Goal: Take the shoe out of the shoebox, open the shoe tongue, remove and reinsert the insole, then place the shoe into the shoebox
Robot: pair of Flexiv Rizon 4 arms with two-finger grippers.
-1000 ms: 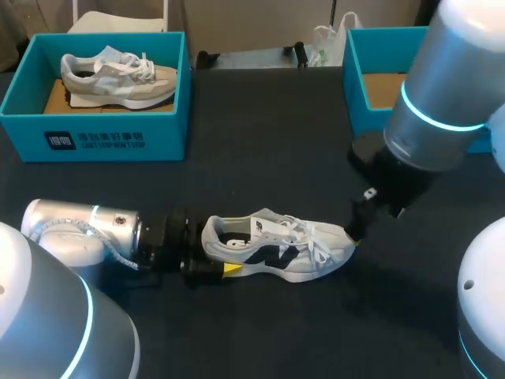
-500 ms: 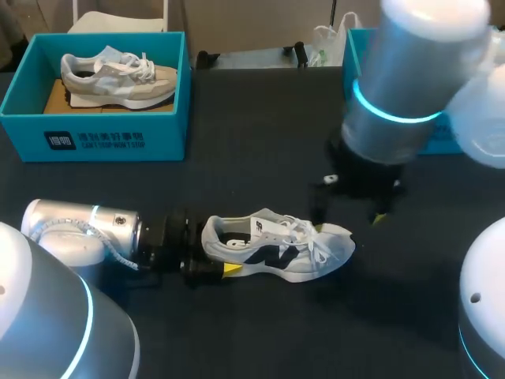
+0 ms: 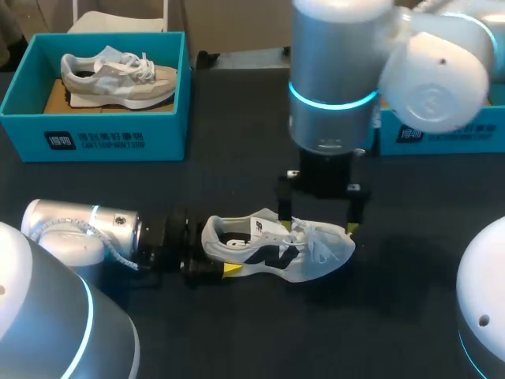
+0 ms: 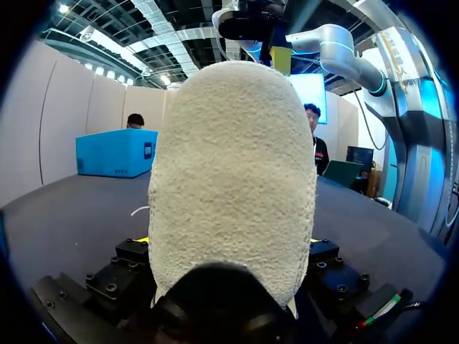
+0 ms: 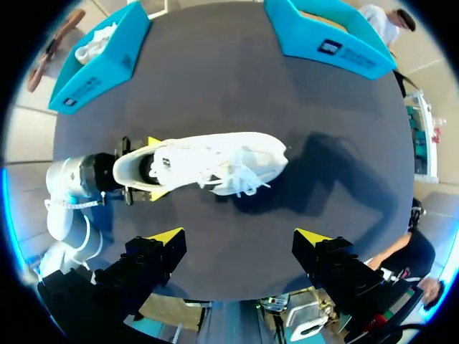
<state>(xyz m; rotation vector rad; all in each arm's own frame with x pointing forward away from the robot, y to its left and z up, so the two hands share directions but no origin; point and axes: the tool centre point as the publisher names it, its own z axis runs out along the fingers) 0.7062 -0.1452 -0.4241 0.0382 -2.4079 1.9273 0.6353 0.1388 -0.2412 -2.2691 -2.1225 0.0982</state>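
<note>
A white sneaker with a dark side logo [image 3: 278, 249] lies on its sole on the dark table, toe to the right. My left gripper [image 3: 213, 253] lies low on the table at the heel, one yellow tip on each side of it, shut on the shoe. In the left wrist view the fuzzy heel [image 4: 233, 172] fills the space between that gripper's [image 4: 228, 244] fingers. My right gripper [image 3: 318, 219] hangs open above the laces and forefoot, fingers pointing down, touching nothing. Its wrist view looks straight down on the sneaker [image 5: 208, 163] ahead of its spread yellow tips [image 5: 237, 240].
A teal shoebox [image 3: 95, 138] at the back left holds a second, grey sneaker [image 3: 118, 75]. Another teal box [image 3: 442, 130] at the back right is largely hidden behind my right arm. Bare dark tabletop lies in front of the shoe.
My right arm has swung left from beside the toe to above the shoe's laces, its gripper turned and still open. The shoe and left arm have not moved.
</note>
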